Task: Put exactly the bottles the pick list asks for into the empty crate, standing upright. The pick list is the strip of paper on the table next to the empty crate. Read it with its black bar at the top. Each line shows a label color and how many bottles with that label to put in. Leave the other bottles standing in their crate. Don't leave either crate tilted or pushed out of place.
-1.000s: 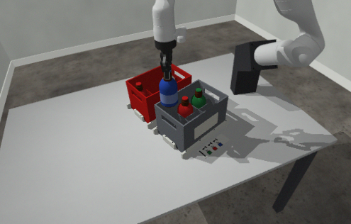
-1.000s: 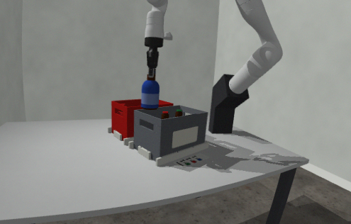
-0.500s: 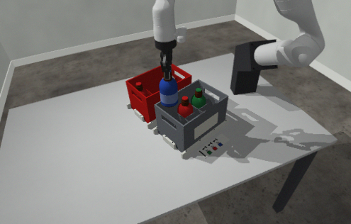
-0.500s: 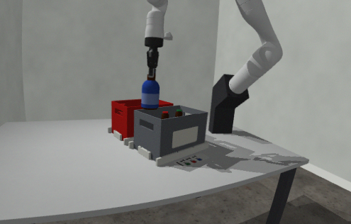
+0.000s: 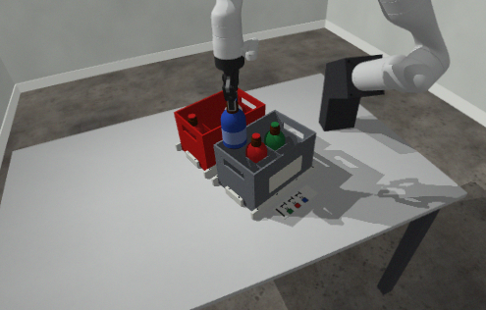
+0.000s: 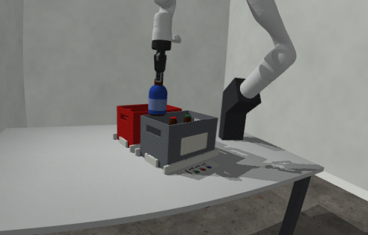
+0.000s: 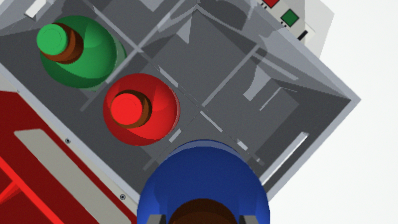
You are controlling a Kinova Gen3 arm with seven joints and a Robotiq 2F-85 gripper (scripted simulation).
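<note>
1. The gripper (image 5: pixel 233 104) hangs straight down from the white arm (image 6: pixel 273 56), fingers pinching the brown neck of the blue bottle (image 5: pixel 234 129), and the bottle hangs upright under them.
2. In the exterior view the blue bottle (image 6: pixel 157 100) sits above the rim of the grey crate (image 6: pixel 169 143), its base about level with the crate's top edge at the corner nearest the red crate (image 6: pixel 126 123).
3. Down the wrist camera, the blue bottle (image 7: pixel 204 185) fills the 6 o'clock edge of the picture, hovering over a corner cell of the grey crate (image 7: pixel 320 80).
4. The red bottle (image 7: pixel 141 108) stands upright in a cell at about 10 o'clock from the blue one, and the green bottle (image 7: pixel 80 50) stands further out along the same line, in the next cell.
5. The grey crate's other cells, out toward 1 and 2 o'clock, show only their dividers and floor.
6. In the top view, one more bottle (image 5: pixel 192 120) with a dark cap stands in the far-left cell of the red crate (image 5: pixel 198 139), label colour too hidden to call.
7. The pick list (image 5: pixel 296 201) lies flat on the table (image 5: pixel 90 221) just beside the grey crate's long front wall, showing green, red and blue squares; the counts are too small to read.
8. Both crates sit flat, side by side and touching or nearly so.
</note>
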